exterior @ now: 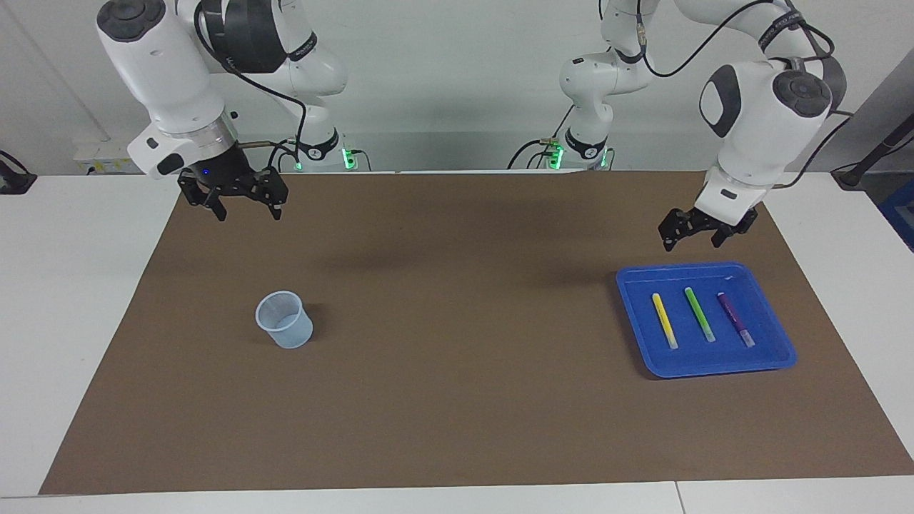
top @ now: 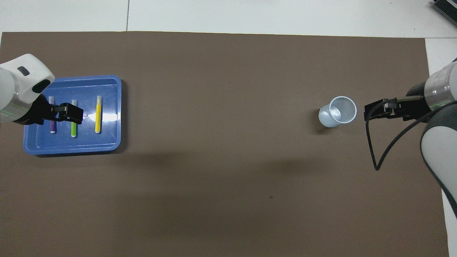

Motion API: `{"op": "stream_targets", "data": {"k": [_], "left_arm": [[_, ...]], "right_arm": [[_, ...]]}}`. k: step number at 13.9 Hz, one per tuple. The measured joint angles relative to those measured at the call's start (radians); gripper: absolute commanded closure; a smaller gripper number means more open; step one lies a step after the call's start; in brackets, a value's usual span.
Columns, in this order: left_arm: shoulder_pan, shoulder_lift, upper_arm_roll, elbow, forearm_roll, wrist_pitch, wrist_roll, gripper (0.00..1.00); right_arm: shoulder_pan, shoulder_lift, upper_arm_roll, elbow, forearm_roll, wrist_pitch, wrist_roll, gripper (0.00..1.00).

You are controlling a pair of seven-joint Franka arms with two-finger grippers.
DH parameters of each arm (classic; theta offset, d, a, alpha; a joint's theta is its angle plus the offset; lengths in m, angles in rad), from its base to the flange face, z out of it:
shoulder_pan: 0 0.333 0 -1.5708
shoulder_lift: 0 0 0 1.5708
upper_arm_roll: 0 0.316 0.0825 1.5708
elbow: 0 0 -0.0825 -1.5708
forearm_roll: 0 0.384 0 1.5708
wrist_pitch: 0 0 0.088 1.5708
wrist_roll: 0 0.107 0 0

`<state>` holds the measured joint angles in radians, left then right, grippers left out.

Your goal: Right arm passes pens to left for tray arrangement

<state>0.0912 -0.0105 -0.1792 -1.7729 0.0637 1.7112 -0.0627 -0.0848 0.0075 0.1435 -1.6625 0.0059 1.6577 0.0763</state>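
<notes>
The blue tray [exterior: 714,365] lies toward the left arm's end of the table, also in the overhead view [top: 107,140]. In it lie the yellow pen [exterior: 664,320] [top: 98,115], green pen [exterior: 700,314] [top: 73,129] and purple pen [exterior: 735,319] [top: 52,127], side by side and apart. My left gripper [exterior: 696,241] [top: 73,113] hangs open and empty above the tray. My right gripper [exterior: 245,207] [top: 373,110], with its blue light, is open and empty, raised over the mat at the right arm's end.
A translucent bluish cup [exterior: 284,320] [top: 339,111] stands upright on the brown mat [exterior: 457,357], about as far from the robots as the right gripper. White table surface surrounds the mat.
</notes>
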Motion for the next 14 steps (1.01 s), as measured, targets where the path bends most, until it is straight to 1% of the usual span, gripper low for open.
{"op": "stream_targets", "data": {"k": [3, 14], "left_arm": [[0.004, -0.018, 0.011, -0.002, 0.000, -0.044, 0.000, 0.00], [0.009, -0.021, 0.014, -0.004, 0.000, -0.043, 0.000, 0.00]], "right_arm": [[0.000, 0.000, 0.000, 0.000, 0.000, 0.000, 0.000, 0.00], [0.001, 0.000, 0.001, 0.000, 0.000, -0.001, 0.000, 0.00]]}}
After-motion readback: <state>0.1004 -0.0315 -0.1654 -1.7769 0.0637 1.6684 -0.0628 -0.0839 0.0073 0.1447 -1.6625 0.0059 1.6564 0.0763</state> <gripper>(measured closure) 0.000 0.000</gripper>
